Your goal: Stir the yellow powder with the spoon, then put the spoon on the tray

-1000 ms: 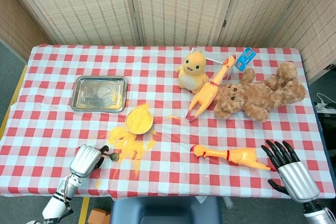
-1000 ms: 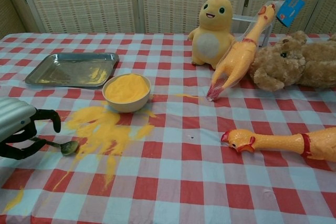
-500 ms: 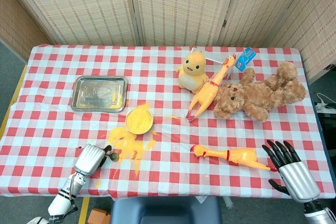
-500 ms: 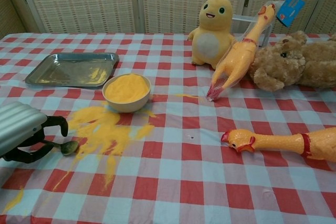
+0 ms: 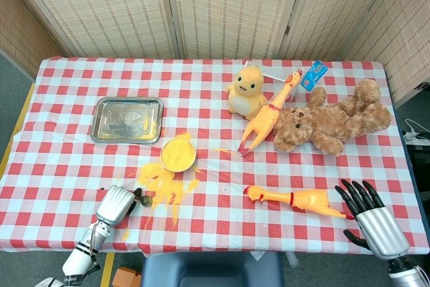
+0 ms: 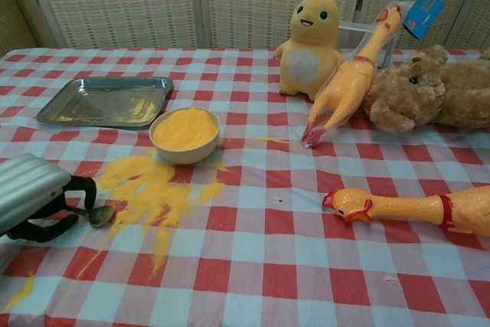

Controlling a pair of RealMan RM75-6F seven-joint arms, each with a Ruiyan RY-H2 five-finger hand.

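1. Left hand (image 6: 34, 197): it sits slightly nearer the spilled powder than a second ago and lower toward the cloth; its dark fingers (image 6: 80, 189) are curled around the handle of the spoon (image 6: 98, 214), holding it.
2. Spoon: one. Its bowl rests on the counter (image 5: 67, 159) at the left edge of the spill, much where it lay a second ago, well short of the tray.
3. Right hand (image 5: 368, 216): unchanged from the earlier frames, at the near right corner of the counter, fingers spread wide, holding nothing.
4. Bowl (image 6: 184, 135): one, cream-coloured, heaped with yellow powder (image 6: 184, 127), just in front of the tray's right corner; unmoved.
5. Spilled powder (image 6: 157, 193): one large patch on the cloth between bowl and spoon, with thin streaks running toward the near edge; a small separate smear lies to the right of the bowl.
6. Tray (image 6: 103, 103): one, metal, rectangular, at the left rear, a little yellow powder lying in it.
7. Rubber chickens: two. One (image 6: 348, 86) leans against the teddy bear; the other (image 6: 413, 210) lies flat at the near right.
8. Soft toys: two. One yellow plush figure (image 6: 310, 40) sits upright; one brown teddy bear (image 6: 429, 97) lies at the right.
9. Blue tag (image 6: 423, 11): one, behind the leaning chicken.
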